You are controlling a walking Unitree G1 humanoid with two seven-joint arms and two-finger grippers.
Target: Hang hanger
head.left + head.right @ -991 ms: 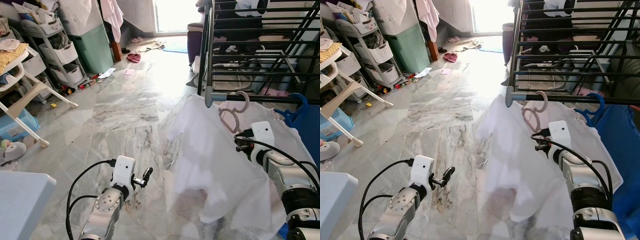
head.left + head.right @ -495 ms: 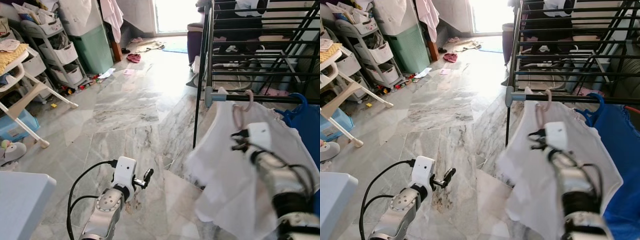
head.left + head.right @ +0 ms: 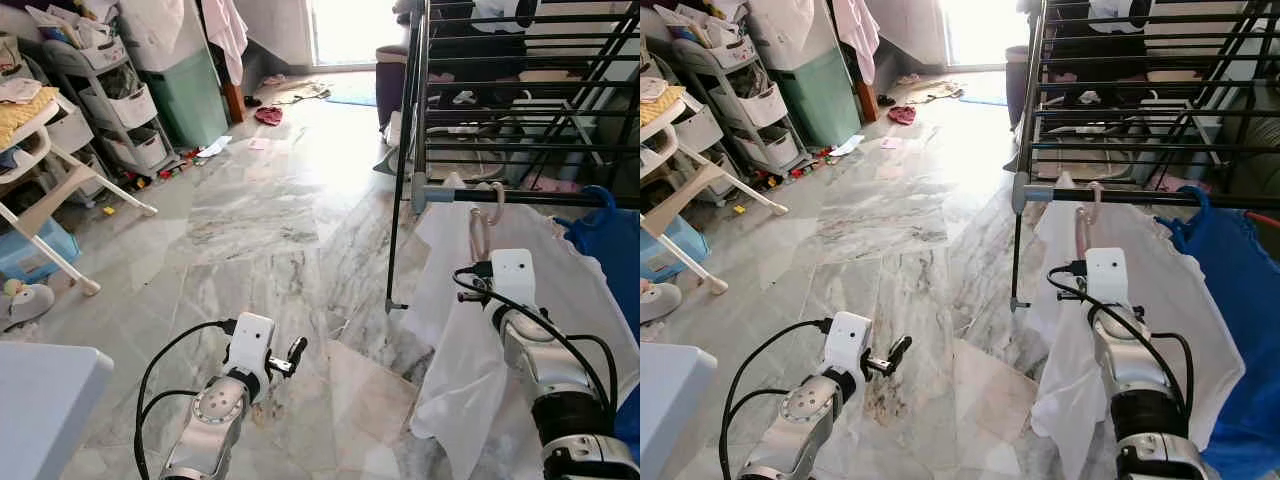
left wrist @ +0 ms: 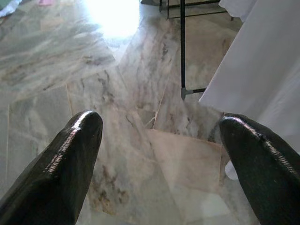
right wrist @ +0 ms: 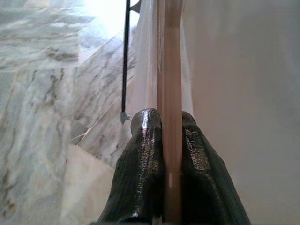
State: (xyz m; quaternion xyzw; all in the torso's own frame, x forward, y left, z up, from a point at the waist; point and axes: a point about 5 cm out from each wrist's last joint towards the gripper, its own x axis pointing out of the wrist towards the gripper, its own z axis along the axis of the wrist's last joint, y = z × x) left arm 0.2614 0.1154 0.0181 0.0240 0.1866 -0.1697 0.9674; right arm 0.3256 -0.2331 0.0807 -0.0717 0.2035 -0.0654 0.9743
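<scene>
Right gripper: your right gripper [image 5: 171,140] is pinching the pink hanger [image 5: 169,70]; both black fingers [image 5: 140,154] press flat against its stem in the right wrist view.
Hanger: its hook [image 3: 492,200] sits over the front rail [image 3: 560,197] of the black drying rack [image 3: 415,120], near the rail's capped left end. Pink neck [image 3: 1080,232] drops straight down to your gripper just below.
Shirt: a white shirt [image 3: 455,380] hangs on the hanger and drapes around your right forearm [image 3: 540,360]; the lower edge reaches close to the floor. You can't tell if it touches.
Blue garment: a blue garment [image 3: 1240,330] hangs on the same rail just to the right, on a blue hanger [image 3: 603,205], its edge beside the white shirt.
Left gripper: your left gripper [image 4: 161,140] is spread wide, holding nothing, low over the marble floor [image 3: 250,230], well apart from the rack. The rack's leg foot [image 4: 183,92] and the white cloth edge show ahead of it in the left wrist view.
Surroundings: green laundry bin [image 3: 185,95], white drawer cart [image 3: 110,110], folding chair legs [image 3: 60,200], clothes on the floor by the bright doorway [image 3: 300,92].
</scene>
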